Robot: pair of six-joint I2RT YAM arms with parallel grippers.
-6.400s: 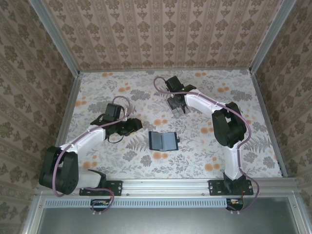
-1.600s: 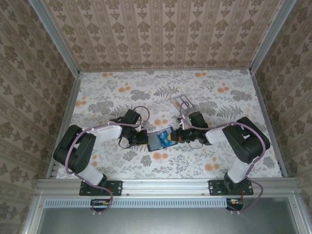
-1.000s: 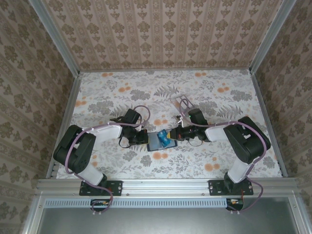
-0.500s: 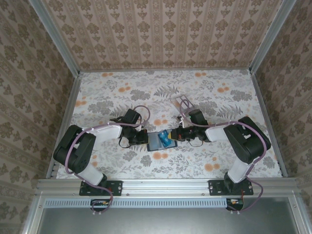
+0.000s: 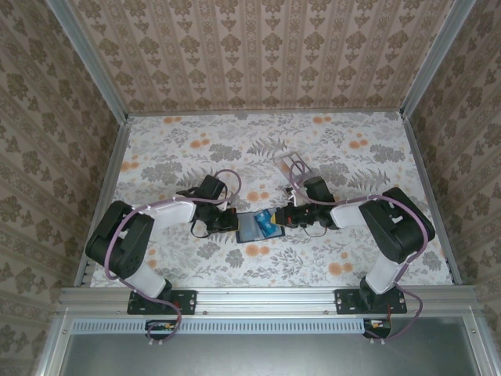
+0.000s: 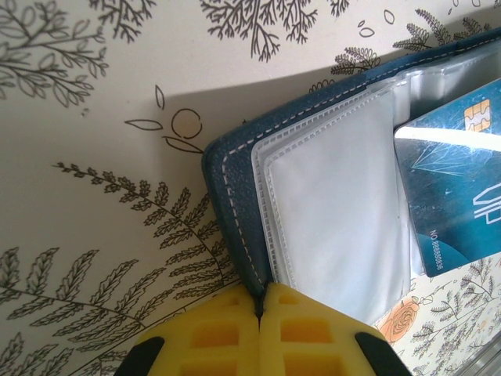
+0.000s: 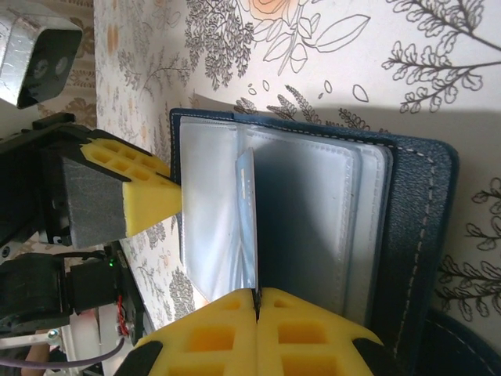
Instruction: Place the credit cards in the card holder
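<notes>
Where the floral table (image 5: pixel 180 141) is viewed from above, the left gripper (image 5: pixel 234 224) is noted just left of centre, its yellow pads (image 6: pixel 227 329) pinched together on the left edge of the open navy card holder (image 5: pixel 249 229), which lies flat at mid-frame between both arms. Inside the holder, clear sleeves (image 6: pixel 337 227) are fanned and a blue card (image 6: pixel 454 196) is lodged partly among them. Just right of centre, the right gripper (image 5: pixel 279 218) is clamped on that card's edge, close against the holder's right side.
</notes>
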